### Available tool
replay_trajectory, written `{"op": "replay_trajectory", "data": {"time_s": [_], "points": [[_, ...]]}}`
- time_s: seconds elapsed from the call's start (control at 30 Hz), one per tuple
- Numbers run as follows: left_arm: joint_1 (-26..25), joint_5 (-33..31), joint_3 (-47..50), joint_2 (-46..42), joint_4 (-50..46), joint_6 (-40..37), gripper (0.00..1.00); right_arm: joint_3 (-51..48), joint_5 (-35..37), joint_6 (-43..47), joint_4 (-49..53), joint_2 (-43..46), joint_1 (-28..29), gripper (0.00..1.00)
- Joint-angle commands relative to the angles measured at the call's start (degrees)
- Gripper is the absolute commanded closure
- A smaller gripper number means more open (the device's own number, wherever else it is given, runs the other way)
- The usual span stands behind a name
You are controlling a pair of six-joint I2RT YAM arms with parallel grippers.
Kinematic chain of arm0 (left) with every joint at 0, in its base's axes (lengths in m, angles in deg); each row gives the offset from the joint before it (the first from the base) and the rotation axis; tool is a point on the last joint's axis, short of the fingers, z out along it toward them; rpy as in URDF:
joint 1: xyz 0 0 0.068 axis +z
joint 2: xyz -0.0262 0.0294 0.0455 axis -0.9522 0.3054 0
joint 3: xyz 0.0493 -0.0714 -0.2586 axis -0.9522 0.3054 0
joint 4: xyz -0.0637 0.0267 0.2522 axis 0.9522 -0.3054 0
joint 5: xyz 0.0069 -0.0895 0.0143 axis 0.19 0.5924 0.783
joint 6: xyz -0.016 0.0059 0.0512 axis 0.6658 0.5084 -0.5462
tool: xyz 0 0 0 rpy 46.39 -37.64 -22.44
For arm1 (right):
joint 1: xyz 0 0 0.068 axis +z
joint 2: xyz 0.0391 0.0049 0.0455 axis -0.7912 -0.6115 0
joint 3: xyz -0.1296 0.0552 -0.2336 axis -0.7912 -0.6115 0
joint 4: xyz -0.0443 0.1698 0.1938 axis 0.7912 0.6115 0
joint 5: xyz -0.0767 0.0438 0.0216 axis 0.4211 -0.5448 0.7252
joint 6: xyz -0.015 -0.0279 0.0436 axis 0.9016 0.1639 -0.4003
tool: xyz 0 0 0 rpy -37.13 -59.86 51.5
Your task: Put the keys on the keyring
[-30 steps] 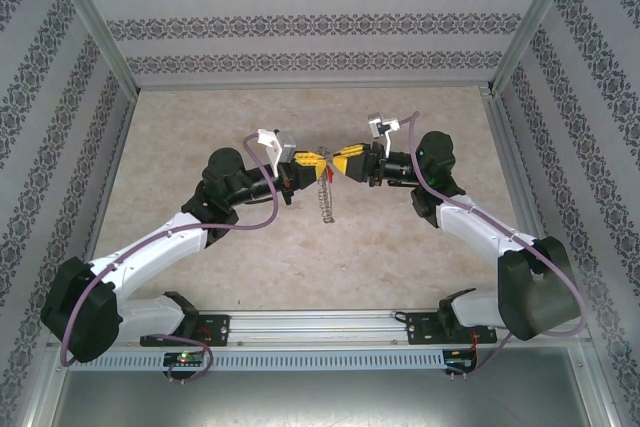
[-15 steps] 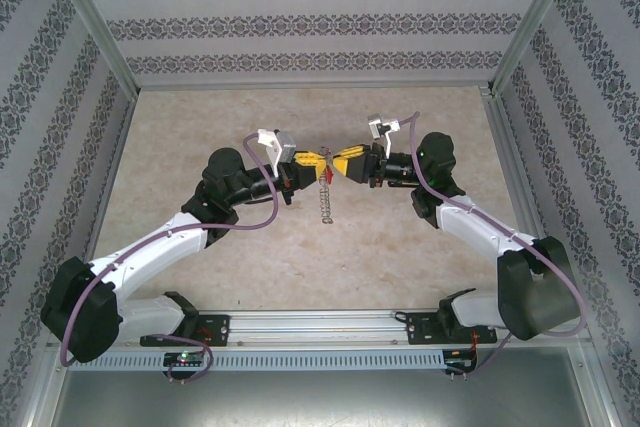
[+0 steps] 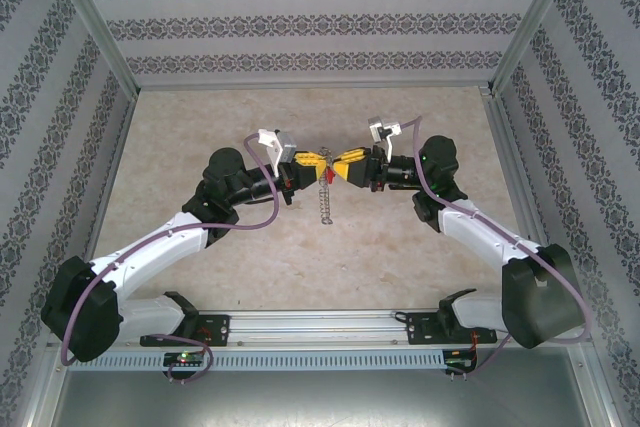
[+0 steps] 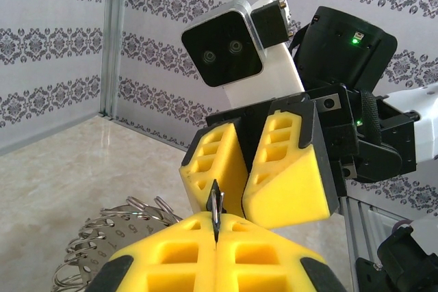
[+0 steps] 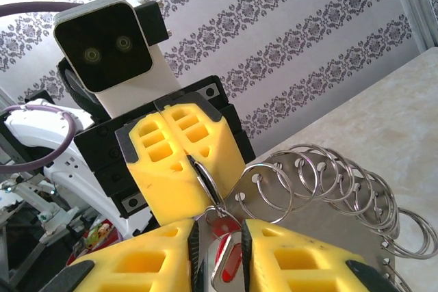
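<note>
Both grippers meet tip to tip above the middle of the table. My left gripper (image 3: 321, 160) (image 4: 216, 222) is shut on the thin edge of a ring of the keyring (image 3: 323, 203), which hangs below it as a chain of silvery rings (image 5: 321, 176) (image 4: 102, 237). My right gripper (image 3: 339, 168) (image 5: 219, 232) is part open around the key (image 5: 230, 268), whose red head (image 3: 329, 174) sits between its pads. A small ring at the key's top touches the ring held by the left fingers (image 5: 171, 169).
The beige table top (image 3: 400, 237) lies well below the hanging rings. Patterned walls stand close at the back and on both sides, with metal posts (image 3: 100, 42) at the corners. The arm bases sit on a rail (image 3: 320, 325) at the near edge.
My right gripper has edged slightly right and toward the near edge. The hanging keyring has swung a little and now hangs straighter. The left arm has stayed still.
</note>
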Motion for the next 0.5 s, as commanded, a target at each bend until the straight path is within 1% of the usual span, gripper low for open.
{"op": "replay_trajectory", "data": {"time_s": [0.0,0.2,0.3,0.33,0.4,0.47], "points": [[-0.66,1.19,-0.95,-0.02,3.50,0.96,1.00,1.06,-1.63,0.62,-2.26,-0.38,0.85,0.74],[-0.70,1.28,-0.86,0.01,3.50,0.95,1.00,1.52,-1.49,0.78,-2.27,-1.37,1.37,0.76],[-0.70,1.48,-0.89,-0.09,3.60,1.20,1.00,1.35,-1.01,0.96,-2.13,-1.76,1.39,0.72],[-0.69,1.48,-1.01,-0.05,3.67,1.22,1.00,1.35,-1.10,0.90,-2.21,-1.92,1.36,0.73],[-0.65,1.52,-0.96,-0.08,3.59,1.04,1.00,1.47,-1.10,0.86,-2.30,-2.18,1.48,0.74],[-0.66,1.57,-0.95,0.05,3.63,1.00,1.00,1.52,-1.17,0.82,-2.48,-2.33,1.56,0.83]]}}
